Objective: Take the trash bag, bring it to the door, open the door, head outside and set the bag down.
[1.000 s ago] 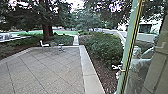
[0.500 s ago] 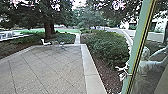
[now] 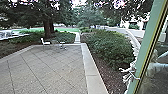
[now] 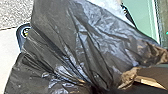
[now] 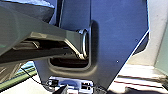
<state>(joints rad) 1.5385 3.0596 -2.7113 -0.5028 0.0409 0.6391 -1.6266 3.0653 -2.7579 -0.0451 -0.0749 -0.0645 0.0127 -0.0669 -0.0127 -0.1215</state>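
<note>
1. steering this from a distance, i judge that i am at the way out, with the open door's pale green upright frame (image 3: 147, 45) slanting past on my right and the grey paved yard (image 3: 50, 72) spread ahead.
2. the crumpled black plastic trash bag (image 4: 97, 45) lies large before my left wrist camera, its long pleats drawn together into one tight gather. that makes me think it hangs from the left arm, bunched so its weight pulls on doubled plastic.
3. i cannot tell how the left gripper stands, since the folds cover that spot; i cannot tell for the right gripper either.
4. a white chair (image 3: 45, 42) and a small pale table (image 3: 62, 44) sit by the yard's far edge, the chair nearer its far left corner, likely set there to leave the middle free for walking.
5. a pale stone kerb (image 3: 87, 67) runs along the yard's right edge, parting it from the low dark green hedge (image 3: 110, 47).
6. the bag is not set down, and loose plastic could snag on the frame, so clearance on that side matters.
</note>
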